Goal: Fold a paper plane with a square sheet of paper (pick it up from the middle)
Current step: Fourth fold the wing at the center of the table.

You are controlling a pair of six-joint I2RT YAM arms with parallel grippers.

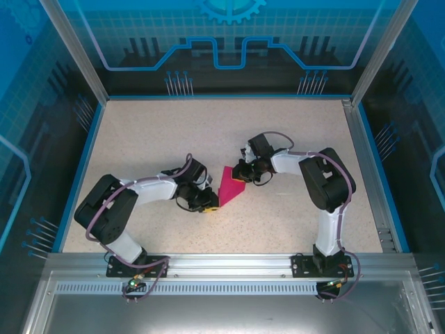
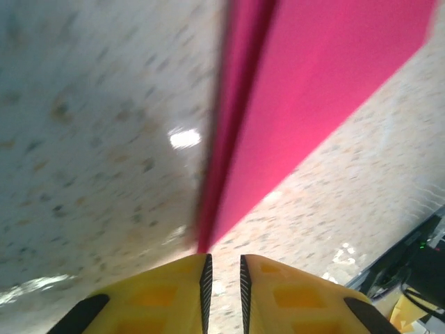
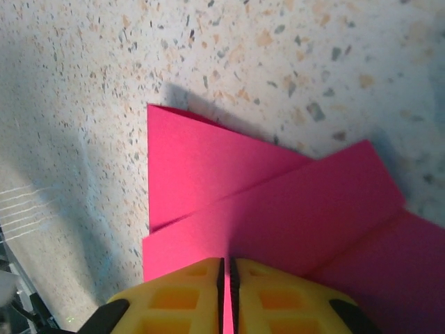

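The magenta-pink sheet of paper (image 1: 229, 184) lies folded into a narrow wedge in the middle of the speckled table, between the two arms. In the right wrist view, overlapping flaps of the paper (image 3: 278, 209) run out from under my right gripper (image 3: 226, 263), whose yellow jaws are nearly together with a pink sliver between them. My right gripper (image 1: 241, 177) sits at the wedge's upper right end. At the lower left tip, my left gripper (image 1: 211, 204) stands slightly open. Bare table shows through my left gripper's (image 2: 224, 261) gap, and the paper's (image 2: 313, 83) point ends just ahead of the left finger.
A blue-edged rim (image 1: 90, 149) and clear enclosure walls bound the speckled table (image 1: 160, 132). An aluminium rail (image 1: 229, 261) carrying both arm bases runs along the near edge. Cables loop off each arm.
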